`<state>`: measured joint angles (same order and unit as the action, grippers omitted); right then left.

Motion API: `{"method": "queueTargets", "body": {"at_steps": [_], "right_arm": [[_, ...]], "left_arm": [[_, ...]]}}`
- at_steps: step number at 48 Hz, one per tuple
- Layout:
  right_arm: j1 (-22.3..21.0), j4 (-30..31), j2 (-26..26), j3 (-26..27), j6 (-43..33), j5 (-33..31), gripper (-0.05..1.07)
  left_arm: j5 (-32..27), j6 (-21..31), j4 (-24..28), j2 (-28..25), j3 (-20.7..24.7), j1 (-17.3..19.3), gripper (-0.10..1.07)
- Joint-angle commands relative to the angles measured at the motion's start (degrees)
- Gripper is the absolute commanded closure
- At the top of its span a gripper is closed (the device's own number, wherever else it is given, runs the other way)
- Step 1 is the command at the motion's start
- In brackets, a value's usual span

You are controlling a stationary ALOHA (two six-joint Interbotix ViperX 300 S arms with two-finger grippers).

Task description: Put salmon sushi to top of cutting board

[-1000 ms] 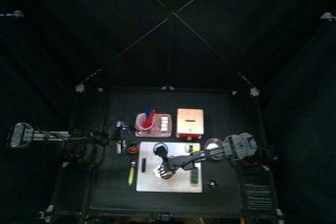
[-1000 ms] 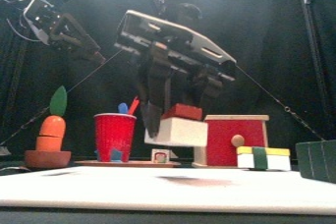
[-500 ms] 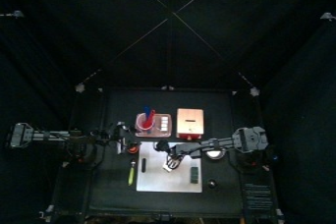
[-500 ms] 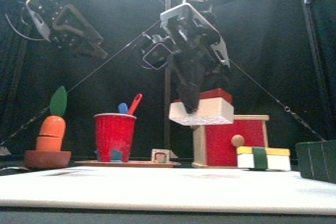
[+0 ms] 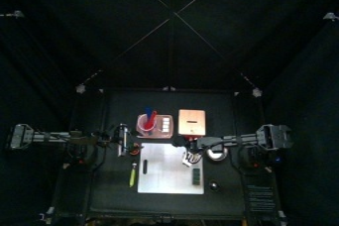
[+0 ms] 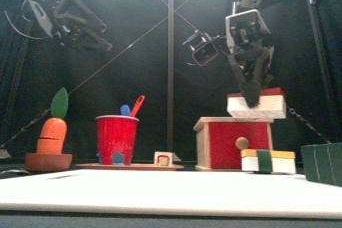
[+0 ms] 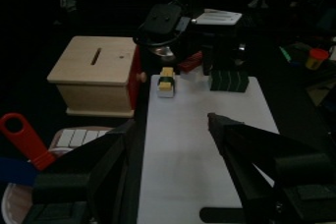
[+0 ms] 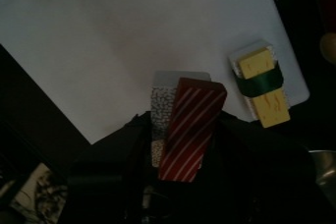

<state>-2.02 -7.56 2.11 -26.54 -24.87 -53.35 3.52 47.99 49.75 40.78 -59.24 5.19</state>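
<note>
My left gripper point(image 7: 178, 159) hangs wide open and empty beside the left edge of the large flat white rectangular cutting board point(image 5: 162, 175), likely to stay clear. My right gripper point(image 6: 251, 94) clamps the small red-striped salmon sushi on white rice point(image 6: 259, 105), raised near the board's far-right corner, probably for clearance before placing.

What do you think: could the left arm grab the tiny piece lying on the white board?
Probably yes. The left end effector is open and faces the tiny piece across bare cutting board, with nothing lying between them. The wooden box stands off to one side.
</note>
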Motion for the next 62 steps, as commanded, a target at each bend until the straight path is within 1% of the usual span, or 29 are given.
{"method": "queueTargets", "body": {"at_steps": [1,6,13,17,23,29,40,43,51,57,62], "right_arm": [[-1.4,-1.1,1.2,1.5,5.4,-0.2,0.43],[-3.1,-2.0,-0.3,3.5,12.9,-1.4,0.43],[-5.4,-1.8,-2.8,6.2,21.0,-1.6,0.43],[-6.5,-1.8,-4.7,7.6,24.3,-1.6,0.43],[-7.2,-1.8,-8.0,10.3,27.4,-1.5,0.43],[-6.9,-1.0,-10.9,12.6,28.5,-1.9,0.42],[-6.6,4.6,-15.0,15.6,28.7,-3.0,0.42],[-6.7,5.1,-15.9,16.1,28.7,-3.0,0.41],[-6.6,5.2,-18.1,17.1,29.5,-3.0,0.41],[-6.3,4.6,-19.2,17.4,31.0,-2.5,0.4],[-6.2,4.2,-20.0,17.8,31.3,-2.1,0.36]], "left_arm": [[0.7,-0.1,-0.2,0.0,1.3,0.2,0.04],[0.7,-0.1,-1.0,0.0,1.4,0.2,0.04],[0.7,-0.1,-2.7,0.0,1.1,0.5,0.04],[0.6,-0.1,-3.5,0.0,0.9,0.9,0.04],[0.6,-0.1,-4.4,0.0,0.8,1.6,0.04],[0.5,-0.2,-4.5,0.0,0.8,1.8,0.04],[0.5,-0.2,-4.3,0.0,0.1,2.5,0.04],[0.5,-0.2,-4.4,0.0,-0.4,2.6,0.04],[0.5,-0.2,-4.5,0.0,-1.1,2.8,0.04],[0.7,-0.2,-4.6,0.0,-0.8,2.7,0.04],[0.8,-0.2,-4.5,0.0,-0.5,2.7,0.04]]}}
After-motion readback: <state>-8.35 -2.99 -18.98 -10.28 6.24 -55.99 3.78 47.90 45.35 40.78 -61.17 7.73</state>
